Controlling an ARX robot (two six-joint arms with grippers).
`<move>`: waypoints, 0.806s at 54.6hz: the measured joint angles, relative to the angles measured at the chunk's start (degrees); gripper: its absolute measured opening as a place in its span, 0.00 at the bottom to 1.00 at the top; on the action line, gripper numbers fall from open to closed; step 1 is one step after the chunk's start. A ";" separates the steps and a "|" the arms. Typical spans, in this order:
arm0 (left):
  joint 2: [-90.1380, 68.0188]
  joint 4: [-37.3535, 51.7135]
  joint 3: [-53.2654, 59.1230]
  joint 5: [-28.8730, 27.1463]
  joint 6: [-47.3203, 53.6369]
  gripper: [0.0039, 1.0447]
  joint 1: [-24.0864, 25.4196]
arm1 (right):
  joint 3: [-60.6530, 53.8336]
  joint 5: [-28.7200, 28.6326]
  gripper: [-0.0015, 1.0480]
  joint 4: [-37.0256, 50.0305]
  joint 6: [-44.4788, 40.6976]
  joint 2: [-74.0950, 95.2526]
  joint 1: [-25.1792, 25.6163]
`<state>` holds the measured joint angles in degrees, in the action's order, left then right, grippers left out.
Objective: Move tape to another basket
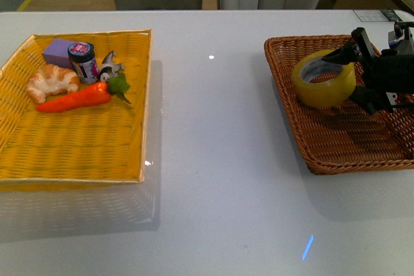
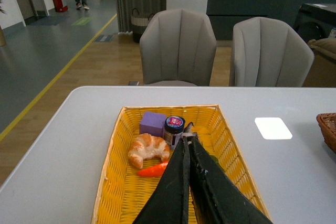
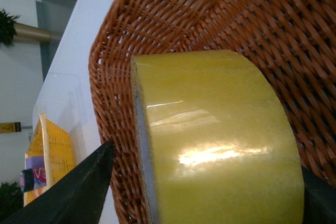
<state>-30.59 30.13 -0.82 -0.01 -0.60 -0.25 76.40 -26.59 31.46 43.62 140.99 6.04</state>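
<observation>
My right claw (image 1: 354,77) is open at the tape (image 1: 322,80), tilted inside the brown basket (image 1: 343,150) on the white tabletop (image 1: 220,159); core print unreadable. My left claw (image 2: 188,141), pressed closed and empty, hangs short of the yellow tray (image 2: 113,182).

Sitting tilted in the brown wicker basket (image 1: 336,140) at right of tabletop: yellowish translucent tape (image 1: 323,81), wide roll, white printed core facing up-left. Lying in basket's rear-left part, near the rim. Glossy yellow face filling right wrist view.
</observation>
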 joint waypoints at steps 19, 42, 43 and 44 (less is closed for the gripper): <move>12.48 -11.93 0.02 0.00 0.00 0.01 0.00 | -17.55 -5.38 0.91 7.96 -4.52 -16.83 6.47; 19.87 -19.43 0.02 0.02 0.00 0.01 0.02 | -49.81 14.86 0.61 35.95 -32.20 -47.32 5.86; 20.15 -19.69 0.02 0.02 0.00 0.01 0.00 | -50.93 15.30 0.58 36.11 -34.53 -48.50 5.49; 20.28 -19.82 0.02 0.02 0.00 0.01 0.02 | -51.49 15.52 0.56 36.15 -35.30 -49.07 5.31</move>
<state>-10.31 10.31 -0.80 0.01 -0.60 -0.23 24.91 -11.07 67.61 8.32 91.92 11.35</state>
